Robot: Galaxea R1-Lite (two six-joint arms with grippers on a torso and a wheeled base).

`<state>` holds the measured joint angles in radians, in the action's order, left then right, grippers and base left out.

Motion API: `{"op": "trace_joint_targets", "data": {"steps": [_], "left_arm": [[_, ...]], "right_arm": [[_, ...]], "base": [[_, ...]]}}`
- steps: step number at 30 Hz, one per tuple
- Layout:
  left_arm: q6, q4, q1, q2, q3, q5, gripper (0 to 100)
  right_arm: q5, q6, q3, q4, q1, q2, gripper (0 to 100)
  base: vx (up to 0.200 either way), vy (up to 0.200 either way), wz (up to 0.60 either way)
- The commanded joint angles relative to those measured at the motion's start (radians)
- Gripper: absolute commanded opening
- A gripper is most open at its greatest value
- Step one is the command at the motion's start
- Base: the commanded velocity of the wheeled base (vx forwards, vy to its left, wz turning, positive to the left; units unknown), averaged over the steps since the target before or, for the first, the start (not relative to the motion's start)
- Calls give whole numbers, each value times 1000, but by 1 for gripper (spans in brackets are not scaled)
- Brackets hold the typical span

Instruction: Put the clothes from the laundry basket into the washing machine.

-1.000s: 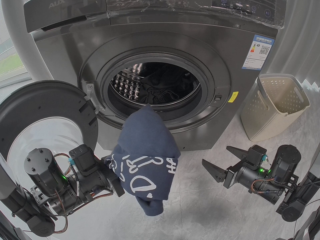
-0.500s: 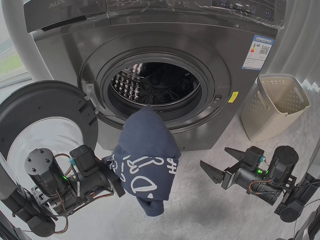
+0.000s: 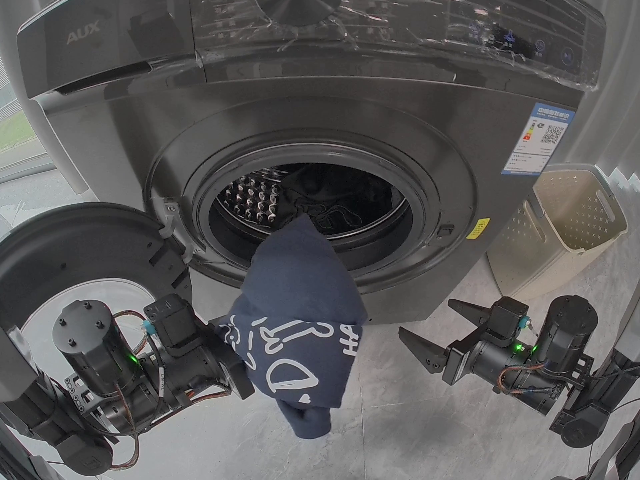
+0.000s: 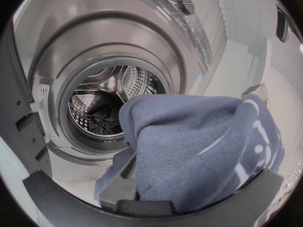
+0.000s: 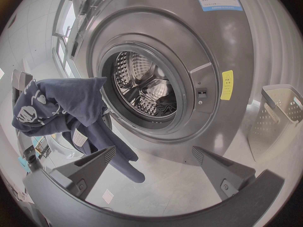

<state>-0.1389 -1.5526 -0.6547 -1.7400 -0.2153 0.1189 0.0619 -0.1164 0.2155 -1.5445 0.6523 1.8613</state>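
Note:
A navy garment (image 3: 300, 315) with white print hangs from my left gripper (image 3: 235, 363), which is shut on its lower left side. Its upper tip lies in front of the lower rim of the washing machine's round opening (image 3: 200, 235). In the left wrist view the garment (image 4: 195, 148) drapes over one dark finger (image 4: 124, 182). Dark clothes (image 3: 333, 198) lie inside the drum (image 4: 132, 82). My right gripper (image 3: 441, 331) hangs open and empty low at the right, in front of the machine; in its own view its fingertips (image 5: 109, 152) frame bare floor.
The machine's door (image 3: 73, 248) is swung open at the left, just behind my left arm. A beige laundry basket (image 3: 567, 228) stands on the floor right of the machine, its inside looking empty. Grey tiled floor (image 3: 413, 428) lies between the arms.
The head view has shifted: the machine now looks larger and lower. The garment's tip sits slightly higher against the opening. My right gripper drifted a little to the left, still open.

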Motion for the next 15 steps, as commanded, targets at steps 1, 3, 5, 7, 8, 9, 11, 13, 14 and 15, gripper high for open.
{"op": "trace_joint_targets", "data": {"steps": [1,3,5,7,8,9,11,13,14,15], "left_arm": [[-1,-1,0,-9,1,-1,0],[-1,0,-3,-9,1,-1,0],[-1,0,-3,-9,2,-1,0],[1,0,-5,-10,2,-1,0],[1,0,-6,-10,1,-1,0],[5,0,-13,-10,-1,-1,0],[5,0,-28,-12,-6,-5,0],[-18,0,-49,-15,-9,-10,0],[-31,0,-57,-23,-13,-10,0],[-44,2,-60,-39,-22,-13,0]], "right_arm": [[-4,1,-36,0,20,-4,100],[-10,7,-77,0,44,-17,100],[-14,11,-116,1,76,-30,100],[-14,14,-150,1,113,-34,100],[-14,14,-159,1,127,-34,100],[-14,14,-166,1,145,-34,100],[-13,12,-168,1,159,-36,100],[-11,17,-168,0,156,-45,100],[-11,17,-165,0,153,-56,100],[-11,18,-163,1,148,-67,100]], "base": [[200,0,0],[100,0,0],[0,0,0],[0,0,0],[0,0,0],[0,0,0],[0,0,0],[0,0,0],[0,0,0],[0,0,0]]}}
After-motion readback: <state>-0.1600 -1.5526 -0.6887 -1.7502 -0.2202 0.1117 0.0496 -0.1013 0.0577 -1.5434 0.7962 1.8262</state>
